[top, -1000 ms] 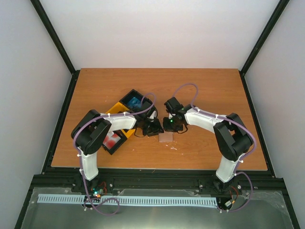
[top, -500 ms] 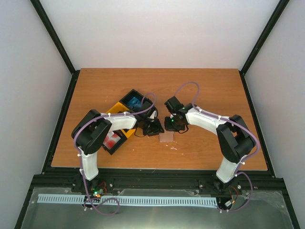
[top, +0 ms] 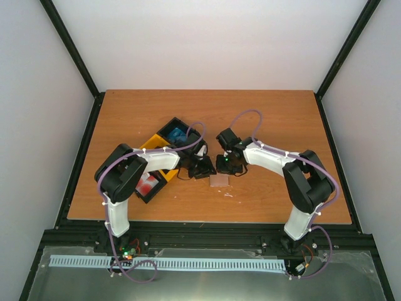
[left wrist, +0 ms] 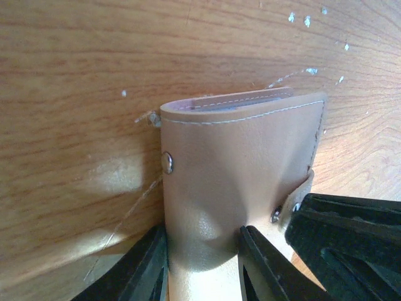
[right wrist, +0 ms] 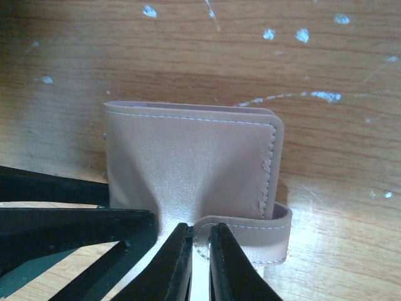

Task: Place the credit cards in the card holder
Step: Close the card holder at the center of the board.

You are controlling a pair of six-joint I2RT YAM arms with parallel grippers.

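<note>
Card holder [top: 218, 181] sits folded at centre frame on the wooden surface [top: 282, 113]. Left gripper [left wrist: 202, 254] jaws clamp its lower edge — right gripper [right wrist: 199, 244] jaws pinch its strap [right wrist: 250, 227].

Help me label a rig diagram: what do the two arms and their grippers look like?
Both match: the left arm and right arm have white links between bulky black joint housings. A purple cable runs along each, fastened with white ties. A green light glows at the right wrist. The left gripper and right gripper have matte black tapering fingers; no markings show.
</note>
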